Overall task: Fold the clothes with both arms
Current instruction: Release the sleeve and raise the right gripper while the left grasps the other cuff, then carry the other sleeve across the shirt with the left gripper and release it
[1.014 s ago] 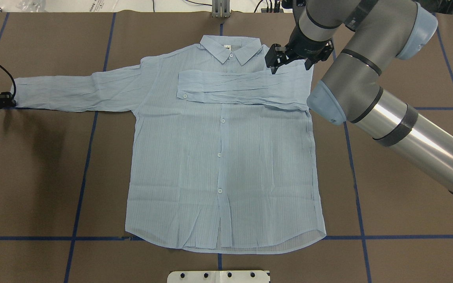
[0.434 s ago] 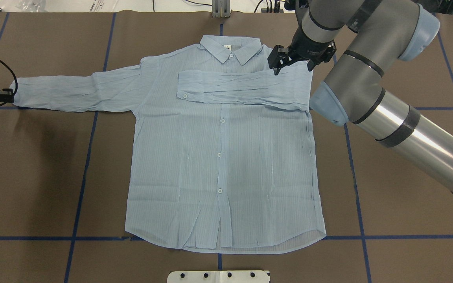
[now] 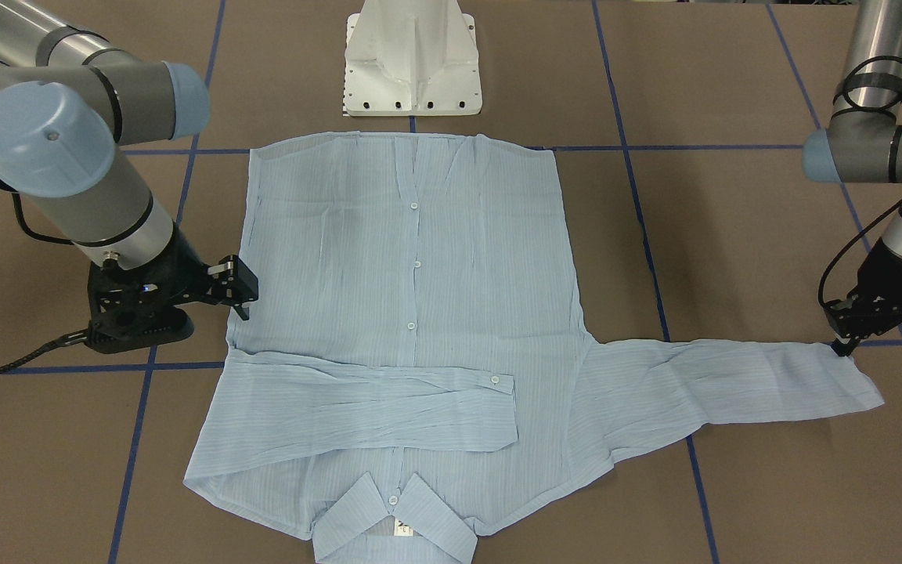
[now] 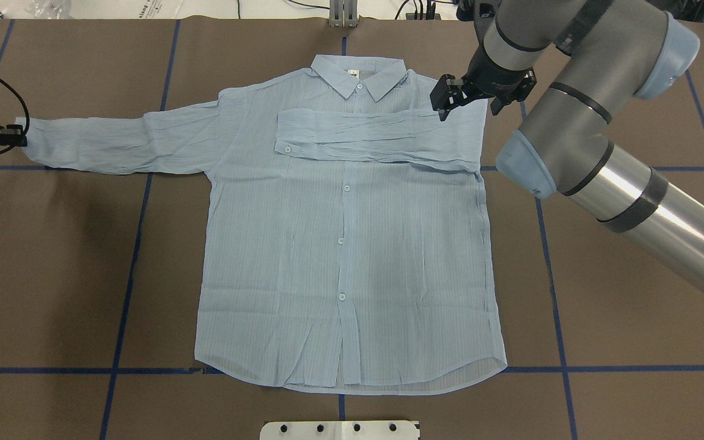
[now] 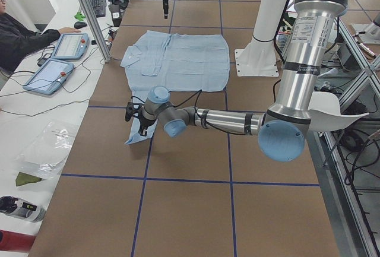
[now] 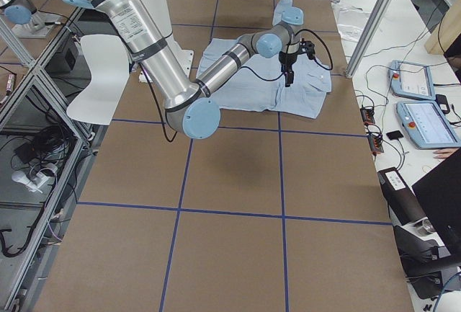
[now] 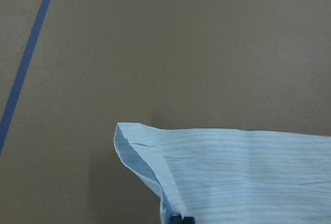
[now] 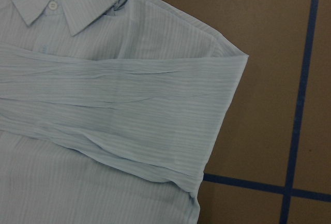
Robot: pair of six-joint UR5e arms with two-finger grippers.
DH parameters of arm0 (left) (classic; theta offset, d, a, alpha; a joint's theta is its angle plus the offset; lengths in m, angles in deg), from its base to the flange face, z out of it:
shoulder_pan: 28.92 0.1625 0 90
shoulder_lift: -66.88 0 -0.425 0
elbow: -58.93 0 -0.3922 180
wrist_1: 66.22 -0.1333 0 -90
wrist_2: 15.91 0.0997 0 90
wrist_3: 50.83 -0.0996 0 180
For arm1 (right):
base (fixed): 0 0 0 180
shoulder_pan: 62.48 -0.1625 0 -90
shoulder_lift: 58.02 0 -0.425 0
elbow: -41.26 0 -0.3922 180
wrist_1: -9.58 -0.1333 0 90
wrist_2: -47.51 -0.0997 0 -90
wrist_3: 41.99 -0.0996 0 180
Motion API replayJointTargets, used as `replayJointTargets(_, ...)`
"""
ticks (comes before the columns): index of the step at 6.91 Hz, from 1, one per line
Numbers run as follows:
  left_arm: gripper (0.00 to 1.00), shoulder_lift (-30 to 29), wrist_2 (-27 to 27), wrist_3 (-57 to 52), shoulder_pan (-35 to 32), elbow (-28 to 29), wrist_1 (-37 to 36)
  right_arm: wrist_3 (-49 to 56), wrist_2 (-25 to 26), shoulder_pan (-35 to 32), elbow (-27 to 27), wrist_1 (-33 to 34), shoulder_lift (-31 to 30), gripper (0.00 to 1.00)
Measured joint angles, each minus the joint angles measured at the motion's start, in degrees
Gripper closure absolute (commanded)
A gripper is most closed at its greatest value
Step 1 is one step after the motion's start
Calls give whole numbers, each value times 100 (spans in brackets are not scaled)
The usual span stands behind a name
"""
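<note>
Pale blue shirt (image 4: 340, 244) lies flat; one sleeve folded across chest, other outstretched.

Pale blue striped sleeve cuff (image 7: 232, 172) over brown worktop (image 7: 181, 43), edge curled, left tool (image 7: 176, 219) at bottom; blue tape line (image 7: 26, 74) left.

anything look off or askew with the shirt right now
Nothing looks damaged. The shirt lies lopsided: one sleeve is folded across the chest, while the other sleeve sticks straight out sideways. Its cuff corner is lifted and curled off the table where the left gripper pinches it.
</note>
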Motion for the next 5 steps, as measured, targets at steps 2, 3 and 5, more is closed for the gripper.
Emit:
replayJointTargets(2,100,-549,9,332,2,-880,-1336,562,-159,-339,99,144,-430,0)
replayJointTargets(3,100,-1027,10,710,92,-1107,-1969,990,-182,-484,259,449,-622,0)
replayJointTargets(5,100,-1921,24,1538,547,-1222,-2735,1877,-192,-840,486,1139,-860,0)
